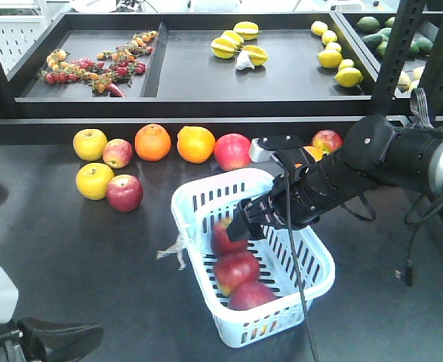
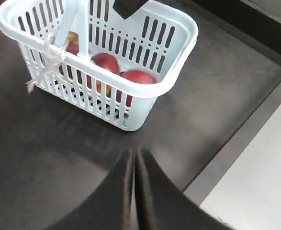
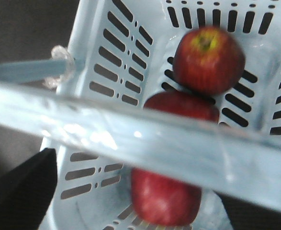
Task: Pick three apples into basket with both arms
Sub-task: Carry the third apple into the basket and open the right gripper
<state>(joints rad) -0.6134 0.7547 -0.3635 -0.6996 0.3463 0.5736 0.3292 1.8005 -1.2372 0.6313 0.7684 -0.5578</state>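
Observation:
The pale blue basket [image 1: 312, 260] stands on the dark table with three red apples in a row inside: a far one [image 1: 225, 235], a middle one [image 1: 236, 270] and a near one [image 1: 251, 296]. My right gripper [image 1: 244, 225] hangs open just over the far apple, inside the rim. In the right wrist view the basket handle [image 3: 178, 143] crosses the frame. One black finger [image 3: 23, 187] stands well apart from the nearest apple [image 3: 165, 199]. My left gripper [image 2: 134, 160] is shut and empty, low over the table short of the basket [image 2: 145, 96]. It also shows at the front left [image 1: 55, 335].
Loose fruit lies behind the basket: two yellow apples [image 1: 90, 143], oranges [image 1: 152, 142], and red apples [image 1: 124, 192] [image 1: 232, 151] [image 1: 327, 140]. A shelf [image 1: 206, 83] with lemons and other fruit runs along the back. The table edge [image 2: 236, 143] is to my left gripper's right.

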